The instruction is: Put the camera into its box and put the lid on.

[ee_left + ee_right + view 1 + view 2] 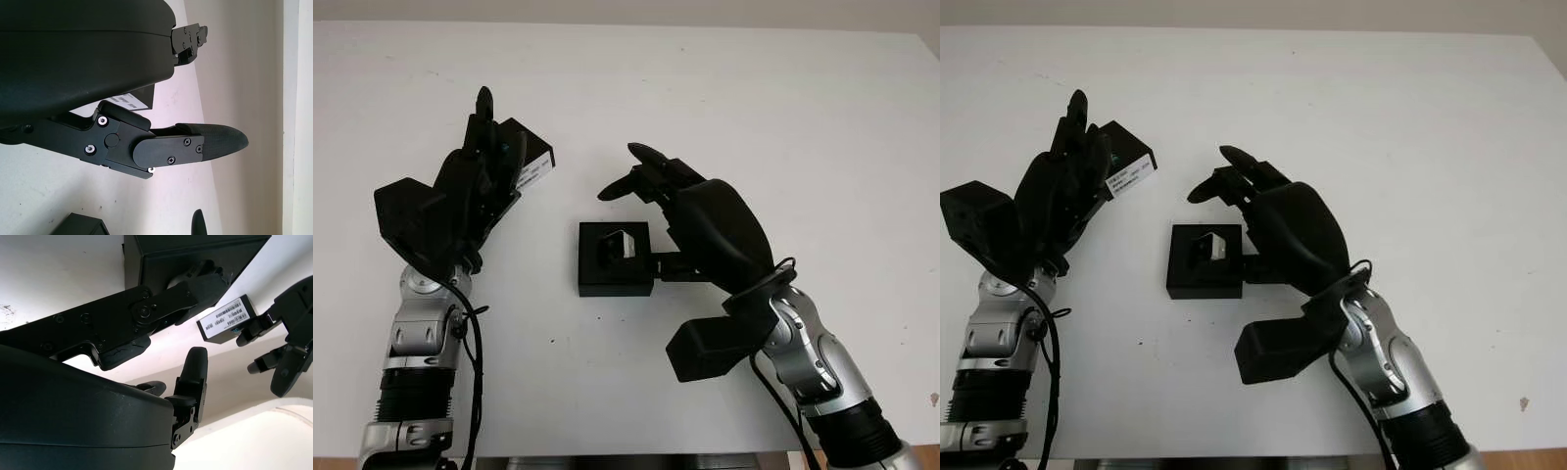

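Note:
A small open black box [615, 285] stands at the middle of the white table, and the camera [619, 245] sits inside it, silvery face up. My left hand [492, 132] is up at the left of the box, open beside the black lid [534, 157], whose white label faces the box. The lid is on the table. My right hand [636, 178] is open just right of the box, fingers reaching over its far right corner, thumb [195, 286] against the box's side wall [195, 249]. The right wrist view shows the lid [225, 319] beside the left hand's fingers [274, 352].
The white table [783, 117] runs wide behind and to the right of both hands. Its front edge lies close below my forearms.

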Controlling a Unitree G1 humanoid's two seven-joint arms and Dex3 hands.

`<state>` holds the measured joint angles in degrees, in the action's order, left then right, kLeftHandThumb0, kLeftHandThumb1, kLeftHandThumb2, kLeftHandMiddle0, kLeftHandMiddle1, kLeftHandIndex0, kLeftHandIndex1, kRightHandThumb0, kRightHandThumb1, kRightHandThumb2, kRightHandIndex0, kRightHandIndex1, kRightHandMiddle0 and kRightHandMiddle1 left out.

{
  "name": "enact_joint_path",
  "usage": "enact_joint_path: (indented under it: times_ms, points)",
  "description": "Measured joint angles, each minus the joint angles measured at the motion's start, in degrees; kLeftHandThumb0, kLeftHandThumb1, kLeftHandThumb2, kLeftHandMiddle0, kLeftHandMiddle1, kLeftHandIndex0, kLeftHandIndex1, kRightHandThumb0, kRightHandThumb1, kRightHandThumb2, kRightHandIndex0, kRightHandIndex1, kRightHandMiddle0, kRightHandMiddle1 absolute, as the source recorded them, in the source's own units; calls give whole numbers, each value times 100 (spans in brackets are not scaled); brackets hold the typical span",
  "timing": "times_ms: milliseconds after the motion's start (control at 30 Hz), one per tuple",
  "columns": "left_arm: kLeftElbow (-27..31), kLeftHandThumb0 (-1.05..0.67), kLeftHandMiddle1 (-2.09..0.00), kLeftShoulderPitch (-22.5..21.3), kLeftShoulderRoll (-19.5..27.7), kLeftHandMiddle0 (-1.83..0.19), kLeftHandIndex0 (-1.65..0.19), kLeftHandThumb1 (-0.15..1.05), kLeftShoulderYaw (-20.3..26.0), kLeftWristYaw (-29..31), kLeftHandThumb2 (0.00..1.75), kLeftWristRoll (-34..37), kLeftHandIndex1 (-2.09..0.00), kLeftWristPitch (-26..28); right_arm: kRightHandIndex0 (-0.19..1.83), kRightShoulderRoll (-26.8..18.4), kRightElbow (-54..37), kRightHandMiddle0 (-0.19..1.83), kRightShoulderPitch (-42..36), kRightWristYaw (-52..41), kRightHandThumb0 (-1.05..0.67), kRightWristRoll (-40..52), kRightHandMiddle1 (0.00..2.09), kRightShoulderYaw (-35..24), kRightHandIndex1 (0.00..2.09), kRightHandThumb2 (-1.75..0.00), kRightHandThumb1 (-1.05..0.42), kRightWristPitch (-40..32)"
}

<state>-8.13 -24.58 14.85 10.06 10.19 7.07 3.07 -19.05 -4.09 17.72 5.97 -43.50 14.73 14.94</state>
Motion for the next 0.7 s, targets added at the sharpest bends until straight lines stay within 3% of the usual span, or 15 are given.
enact_joint_path:
  times_ms: [333, 700]
  points:
    - [-3, -72, 0, 0, -1, 19, 19, 105, 0, 3, 48, -1, 0, 4, 36, -39, 91, 23, -2, 106, -69, 81, 121, -2, 17, -5, -97, 132]
    - [0, -72, 0, -19, 8, 19, 19, 105, 3, 6, 49, -1, 0, 44, 26, -359, -117, 19, -142, -552, -78, 195, 91, -15, 12, -5, -98, 139]
